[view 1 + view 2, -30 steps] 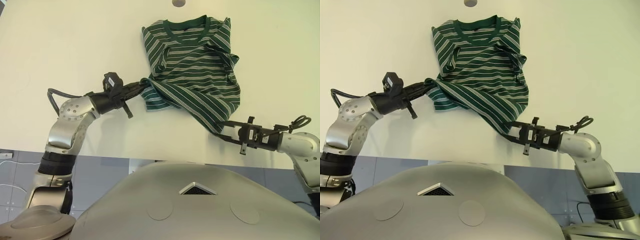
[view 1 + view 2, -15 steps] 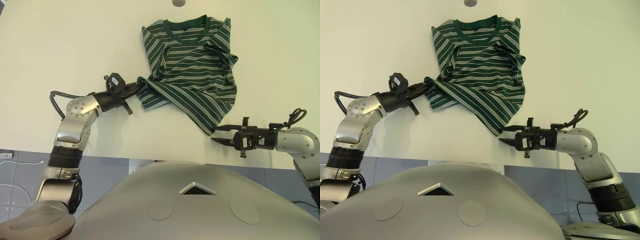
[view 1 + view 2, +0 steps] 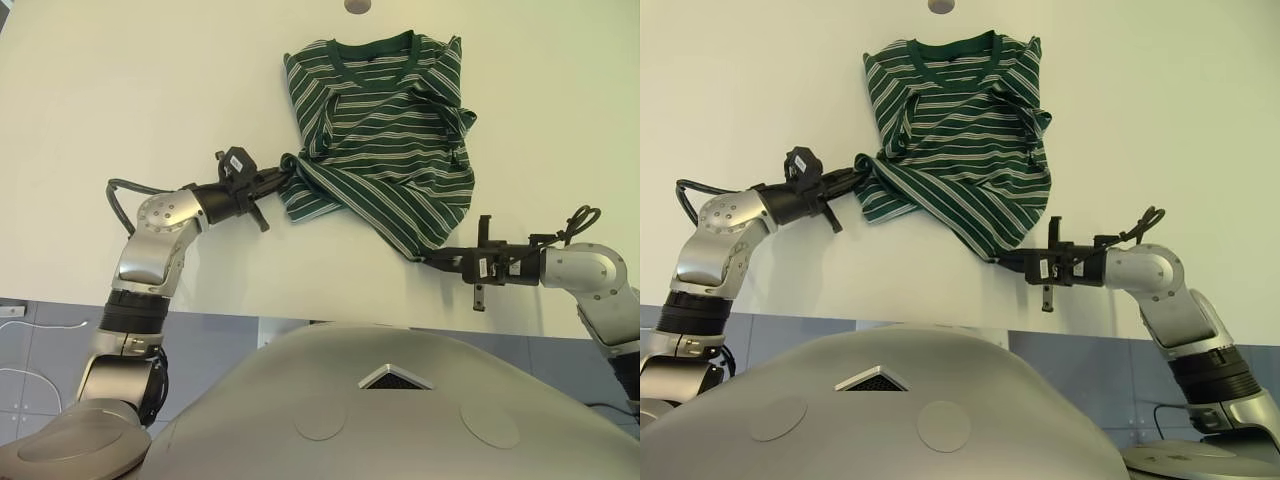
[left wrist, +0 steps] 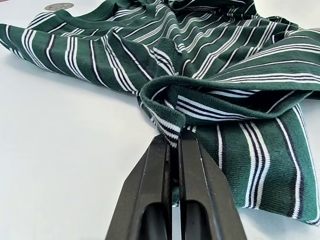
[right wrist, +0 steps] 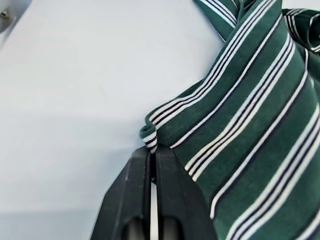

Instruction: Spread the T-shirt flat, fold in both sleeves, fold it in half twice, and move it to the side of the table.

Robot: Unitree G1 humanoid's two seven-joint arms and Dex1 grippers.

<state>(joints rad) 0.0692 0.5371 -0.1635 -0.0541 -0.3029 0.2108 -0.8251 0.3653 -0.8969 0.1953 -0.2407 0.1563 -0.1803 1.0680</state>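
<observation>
The green striped T-shirt lies rumpled in the middle of the white tabletop, its collar toward the far edge and its body bunched in folds. My left claw is pressed together on a fold of striped hem at the shirt's left side, low over the tabletop. My right claw pinches the hem corner nearest me, near the tabletop's front edge. A small round grey disc sits at the far edge, just beyond the collar.
</observation>
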